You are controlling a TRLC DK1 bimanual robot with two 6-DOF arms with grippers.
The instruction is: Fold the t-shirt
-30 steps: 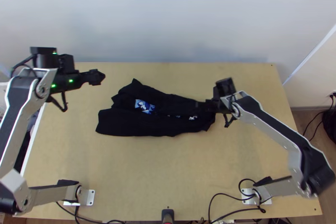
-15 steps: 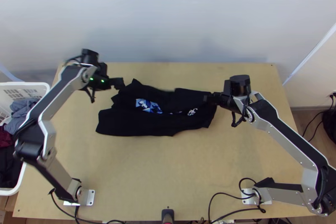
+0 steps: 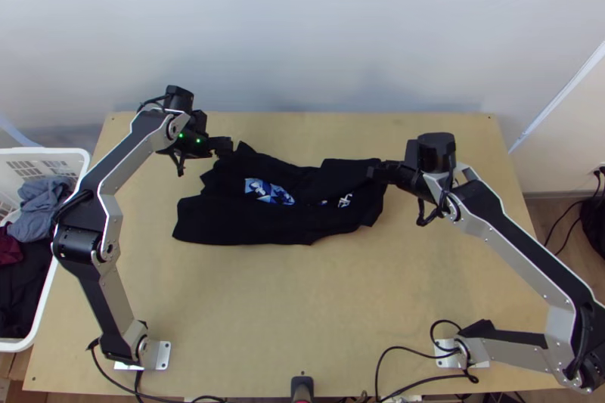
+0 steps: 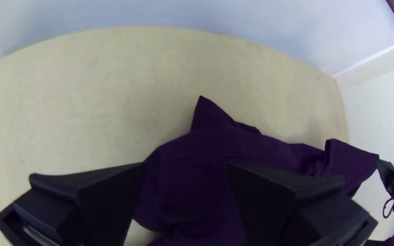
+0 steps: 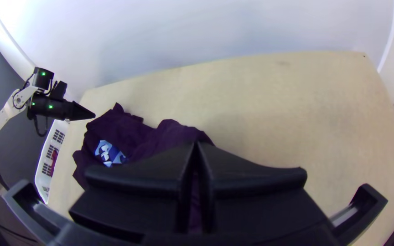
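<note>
"Where'd the tee lie?"
"Far half of table, part bunched, print showing."
"L grip?"
"Fingers were wide apart at tee's far L part, held nothing."
"& R grip?"
"Fingers were tog., pinched tee's far R corner."

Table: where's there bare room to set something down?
Most room: the table between the t-shirt and the arm bases. A thinner strip runs between the shirt and the far edge. Crowded: the shirt's far-left corner, by the left gripper, and its right end, pinched by the right gripper.
</note>
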